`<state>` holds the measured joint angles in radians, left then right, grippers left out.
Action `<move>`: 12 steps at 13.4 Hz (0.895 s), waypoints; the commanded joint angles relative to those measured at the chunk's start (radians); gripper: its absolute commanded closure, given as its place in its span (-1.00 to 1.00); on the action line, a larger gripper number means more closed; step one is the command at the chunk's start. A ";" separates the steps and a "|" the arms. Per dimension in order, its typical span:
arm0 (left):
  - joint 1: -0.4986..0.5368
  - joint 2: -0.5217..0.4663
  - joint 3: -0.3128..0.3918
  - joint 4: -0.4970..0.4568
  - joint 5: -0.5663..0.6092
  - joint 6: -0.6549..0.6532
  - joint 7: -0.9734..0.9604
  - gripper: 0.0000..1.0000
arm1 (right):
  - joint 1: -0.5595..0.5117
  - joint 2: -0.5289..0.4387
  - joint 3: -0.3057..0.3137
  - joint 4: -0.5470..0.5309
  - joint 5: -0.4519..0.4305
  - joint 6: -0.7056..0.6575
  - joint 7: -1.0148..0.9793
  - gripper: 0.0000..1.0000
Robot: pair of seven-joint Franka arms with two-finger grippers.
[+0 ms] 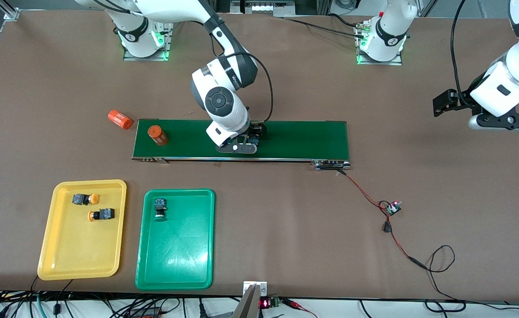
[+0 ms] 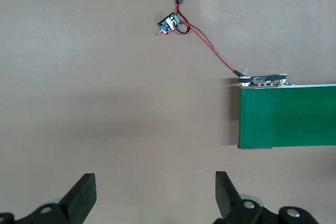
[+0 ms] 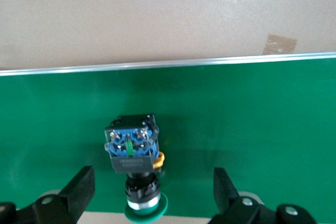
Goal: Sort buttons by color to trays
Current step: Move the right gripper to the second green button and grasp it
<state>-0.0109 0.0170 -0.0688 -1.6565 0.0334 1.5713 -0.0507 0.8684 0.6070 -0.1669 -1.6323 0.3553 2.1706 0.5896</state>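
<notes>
Yellow tray point(image 1: 47, 247) holds two orange buttons point(image 1: 84, 199), green tray point(image 1: 147, 260) one green; a fourth point(image 3: 133, 153) sits between the right gripper point(image 3: 152, 192)'s spread fingers, while the left gripper point(image 2: 155, 195) waits open.

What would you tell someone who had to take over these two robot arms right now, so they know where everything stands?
Right gripper: open, low over the conveyor belt, fingers either side of the last green button but not closed on it.
Left gripper: open, empty, waiting above bare table at the left arm's end.
Done: both orange-yellow buttons lie in the yellow tray; one green button lies in the green tray.
Left: grasp the belt's green button and put it in the green tray.
Leave the two orange cylinders alone; one is on the belt, one beside it.
</notes>
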 commanded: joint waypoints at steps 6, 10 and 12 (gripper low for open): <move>-0.003 -0.002 0.000 0.018 0.008 -0.020 0.008 -1.00 | 0.001 0.034 0.003 0.019 0.017 0.032 0.015 -0.85; -0.003 -0.002 0.000 0.018 0.008 -0.020 0.008 -1.00 | 0.000 0.040 0.003 0.019 0.017 0.046 0.012 0.07; -0.003 -0.002 -0.002 0.018 0.008 -0.020 0.008 -1.00 | -0.002 0.042 0.001 0.019 0.017 0.046 0.006 0.57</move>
<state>-0.0109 0.0170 -0.0688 -1.6565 0.0334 1.5713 -0.0507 0.8680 0.6374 -0.1671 -1.6311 0.3557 2.2141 0.5910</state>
